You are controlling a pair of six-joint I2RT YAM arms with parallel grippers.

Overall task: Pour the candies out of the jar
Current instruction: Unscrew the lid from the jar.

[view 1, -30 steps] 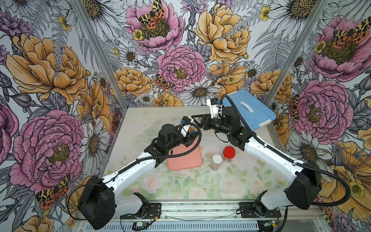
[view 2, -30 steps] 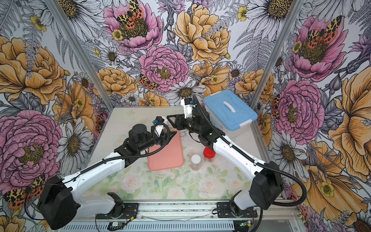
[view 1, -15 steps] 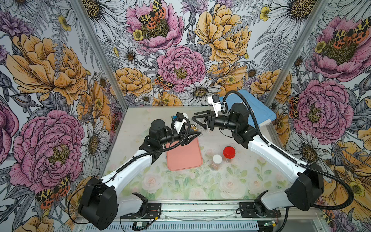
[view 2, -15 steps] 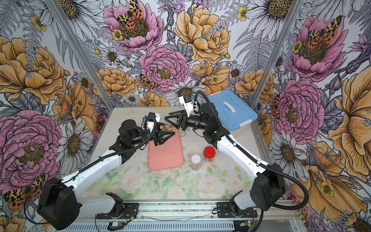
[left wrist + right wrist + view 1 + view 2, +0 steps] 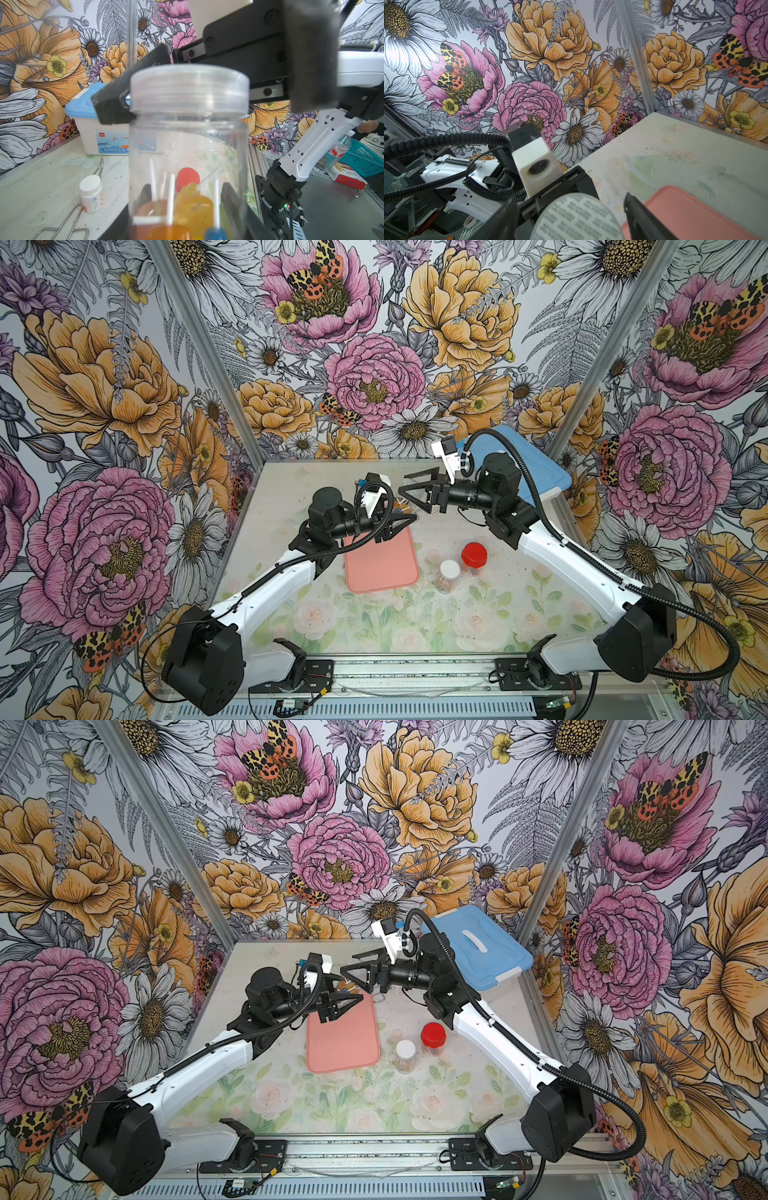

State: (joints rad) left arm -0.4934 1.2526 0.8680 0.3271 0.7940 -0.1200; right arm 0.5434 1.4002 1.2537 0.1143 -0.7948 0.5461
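Observation:
A clear jar with a clear screw lid is held over the far end of the pink tray. My left gripper is shut on the jar's body. The candies, with orange, yellow and blue heads on white sticks, lie inside the jar. My right gripper faces the lid's printed top and stands open, with one of its fingers on each side of the lid and a gap at both sides. In both top views the two grippers meet at the jar.
A red-capped jar and a white-capped bottle stand right of the tray. A blue-lidded box sits at the back right corner. Metal tongs lie on the table near the white-capped bottle.
My right gripper's jaws have spread apart and no longer press on the lid. Both arms have shifted a little, and the left one still holds the jar.

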